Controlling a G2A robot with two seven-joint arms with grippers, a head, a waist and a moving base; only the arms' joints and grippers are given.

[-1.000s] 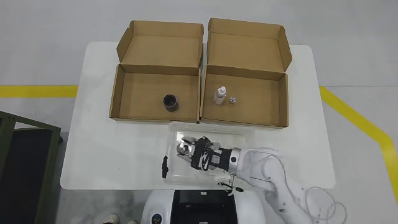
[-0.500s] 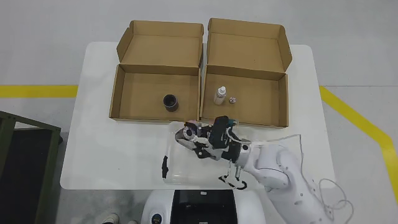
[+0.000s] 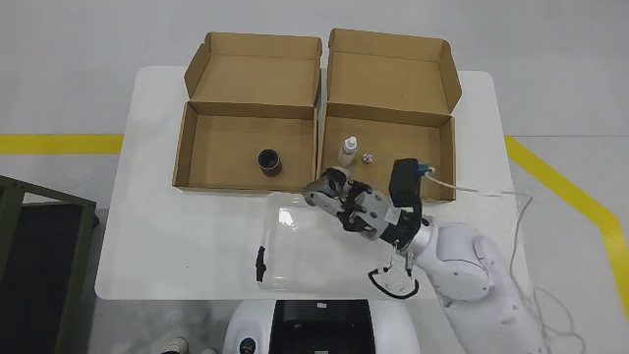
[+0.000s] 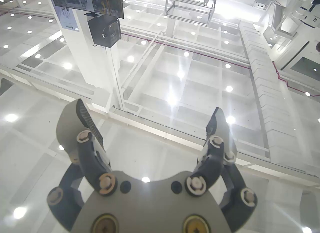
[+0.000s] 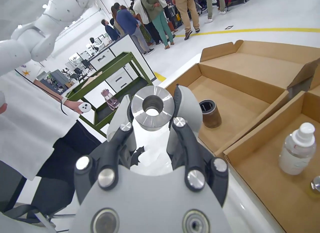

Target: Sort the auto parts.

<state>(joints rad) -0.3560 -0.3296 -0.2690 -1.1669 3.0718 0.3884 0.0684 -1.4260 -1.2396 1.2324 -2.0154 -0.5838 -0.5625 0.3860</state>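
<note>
My right gripper (image 5: 152, 116) is shut on a silver metal ring (image 5: 152, 108) with a round bore. In the top view this gripper (image 3: 329, 193) hangs over the near wall between the two cardboard boxes, above the clear tray (image 3: 285, 256). The left box (image 3: 197, 152) holds a dark cylindrical bushing (image 3: 269, 162), seen also as the bushing (image 5: 210, 116) just past the ring. The right box (image 3: 444, 157) holds a small white bottle (image 3: 348, 149) and a small round part (image 3: 369, 157). My left gripper (image 4: 152, 123) is open, empty, and points up at the ceiling.
Both boxes stand side by side at the back of the white table (image 3: 147, 236) with their lids folded back. A green cart (image 5: 117, 78) stands off the table's left. Yellow floor tape (image 3: 59, 144) runs beside the table.
My right gripper has lifted the silver ring out of the clear tray and carried it back and to the right, up to the near edge of the boxes.
</note>
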